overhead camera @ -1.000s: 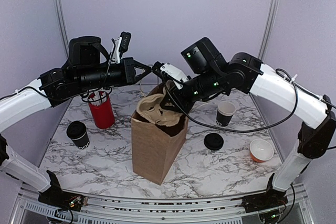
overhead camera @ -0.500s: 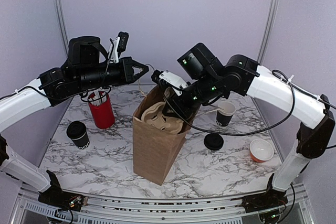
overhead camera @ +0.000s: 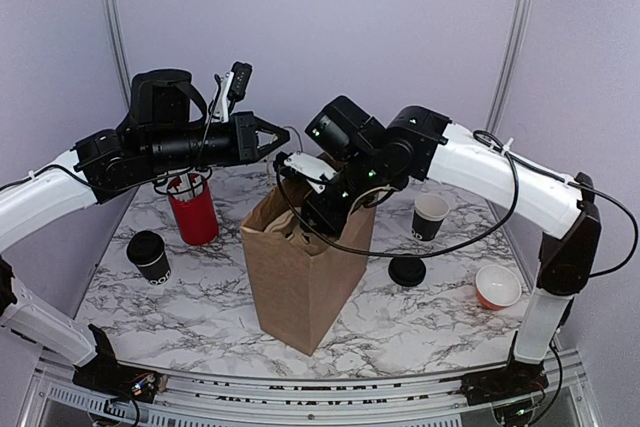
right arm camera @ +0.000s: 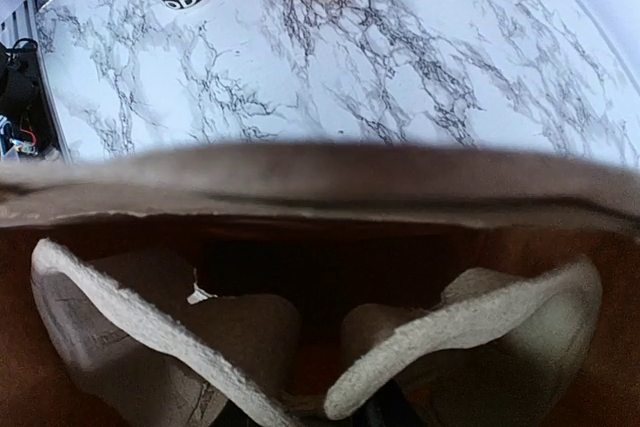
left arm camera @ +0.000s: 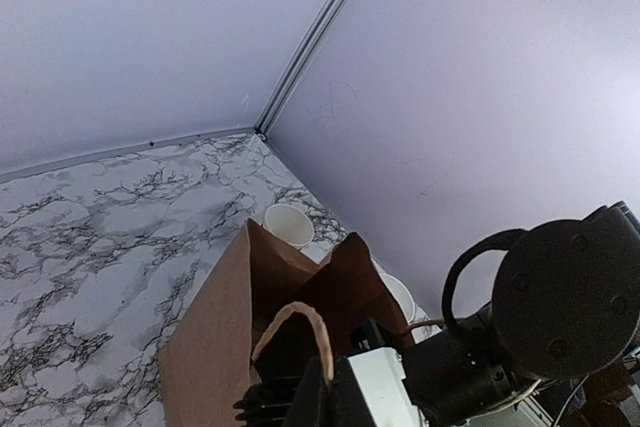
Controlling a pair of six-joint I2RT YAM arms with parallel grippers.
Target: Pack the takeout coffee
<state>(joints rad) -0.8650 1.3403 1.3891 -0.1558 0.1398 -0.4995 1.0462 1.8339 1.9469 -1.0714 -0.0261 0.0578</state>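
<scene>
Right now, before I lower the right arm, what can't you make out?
Right claw grip: top view, buried in the paper bag; right wrist view, cut by the bottom edge.
Bag floor: right wrist view, dark behind the pulp carrier.
Takeout coffee print: top view, too small.

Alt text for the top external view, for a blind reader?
Right gripper dips into an open brown paper bag mid-table; left gripper, shut, sits near its rim. Lidded takeout coffee and red cup stand left; open black cup, loose lid, orange bowl right.
</scene>
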